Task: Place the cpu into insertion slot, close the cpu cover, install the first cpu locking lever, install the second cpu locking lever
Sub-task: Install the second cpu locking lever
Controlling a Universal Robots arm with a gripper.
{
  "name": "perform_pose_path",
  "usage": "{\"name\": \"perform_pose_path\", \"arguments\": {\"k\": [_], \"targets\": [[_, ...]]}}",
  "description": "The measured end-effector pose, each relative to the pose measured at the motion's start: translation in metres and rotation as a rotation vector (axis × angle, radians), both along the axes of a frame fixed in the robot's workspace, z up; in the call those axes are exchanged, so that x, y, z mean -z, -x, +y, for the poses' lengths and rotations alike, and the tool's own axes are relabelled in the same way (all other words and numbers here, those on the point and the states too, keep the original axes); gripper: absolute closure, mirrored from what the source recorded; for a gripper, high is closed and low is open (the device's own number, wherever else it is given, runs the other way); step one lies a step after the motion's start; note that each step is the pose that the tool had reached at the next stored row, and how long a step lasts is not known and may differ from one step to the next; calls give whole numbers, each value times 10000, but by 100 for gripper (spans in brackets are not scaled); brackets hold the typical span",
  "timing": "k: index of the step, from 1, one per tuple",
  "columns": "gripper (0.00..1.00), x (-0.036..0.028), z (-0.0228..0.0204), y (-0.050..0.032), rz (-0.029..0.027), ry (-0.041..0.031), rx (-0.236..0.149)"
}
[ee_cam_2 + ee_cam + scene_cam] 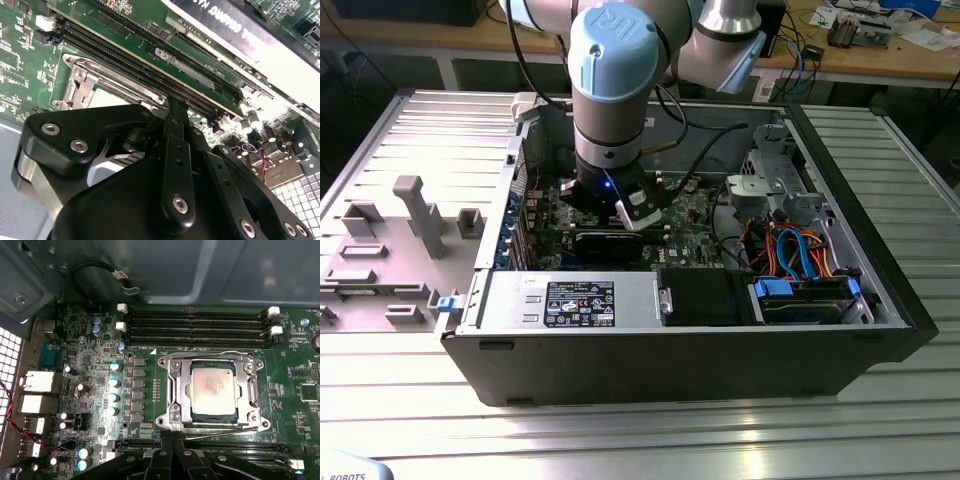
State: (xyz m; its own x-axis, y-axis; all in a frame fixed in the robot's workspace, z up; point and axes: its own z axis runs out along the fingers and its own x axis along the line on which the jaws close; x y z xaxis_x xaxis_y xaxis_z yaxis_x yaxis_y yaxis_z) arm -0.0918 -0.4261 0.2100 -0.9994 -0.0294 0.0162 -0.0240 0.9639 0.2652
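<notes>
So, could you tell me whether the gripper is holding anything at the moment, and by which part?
It cannot be told. The gripper sits at the edge of the cpu cover, which lies over the cpu, but no hold shows.

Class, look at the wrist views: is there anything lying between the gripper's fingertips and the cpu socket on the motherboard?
Nothing visible does. In the first wrist view the gripper sits right at the near edge of the insertion slot, where the cpu cover lies closed around the cpu. Bare metal frame alone separates them.
</notes>
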Motion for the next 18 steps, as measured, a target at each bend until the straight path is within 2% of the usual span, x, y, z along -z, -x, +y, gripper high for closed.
{"name": "perform_pose_path", "arguments": {"k": [1, 2, 3, 4, 5, 6, 7, 18], "targets": [[89, 0, -4, 0, 0, -94, 0], [89, 1, -13, 0, -1, -220, 0], [89, 4, -21, 0, -1, -277, 0], [89, 21, -56, 1, -2, -320, 3], [89, 116, -41, 25, -2, -321, 12], [89, 139, 13, 55, 4, -354, 45], [89, 162, 45, 78, 0, -414, 85], [89, 117, 45, 86, -2, -410, 87]]}}
